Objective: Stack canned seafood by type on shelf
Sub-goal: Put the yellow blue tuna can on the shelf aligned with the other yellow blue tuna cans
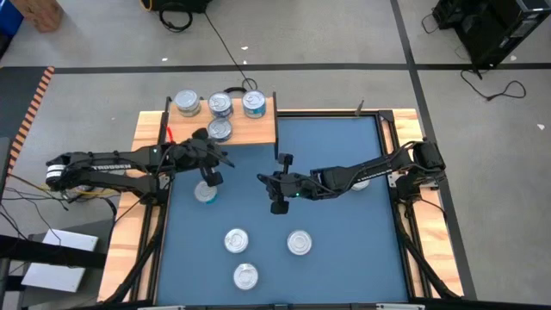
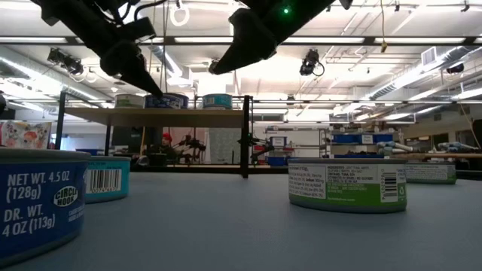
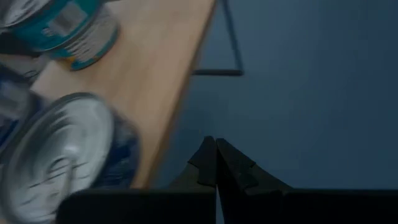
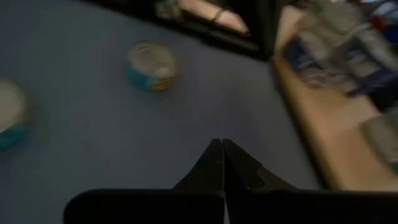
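Hovering closed and empty just off the front edge of the light wood shelf, left gripper with a teal-labelled tin right beneath it on the blue surface, nearer than anything for the right gripper, also closed and empty at mid-surface. Several short round tins with ridged silvery lids already on the shelf, three more loose near the front, well apart from both arms; no long axis to round tins, so any approach angle likely fine.
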